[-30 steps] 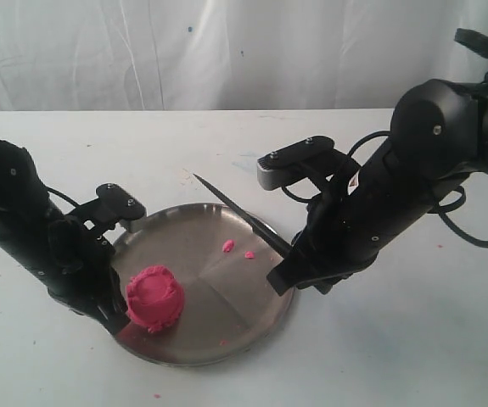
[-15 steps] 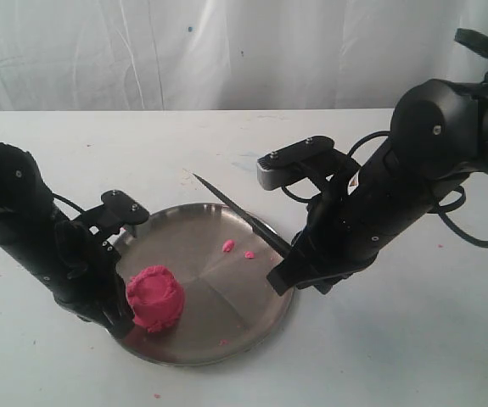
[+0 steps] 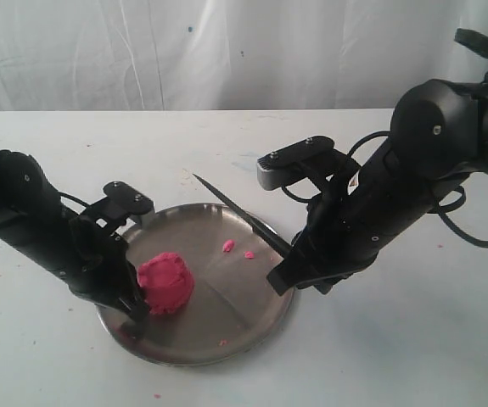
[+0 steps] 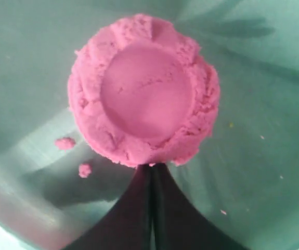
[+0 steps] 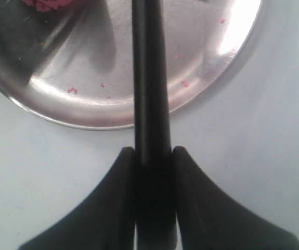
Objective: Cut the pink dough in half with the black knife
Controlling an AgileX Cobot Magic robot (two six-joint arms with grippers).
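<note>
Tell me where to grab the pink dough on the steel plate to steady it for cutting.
Probably take the pink dough low on its rounded sides, coming from the left gripper's side, opposite the black knife. It is a squat round mound with a dimpled, crumbly top, so a wide, gentle pinch at the base suits best.
</note>
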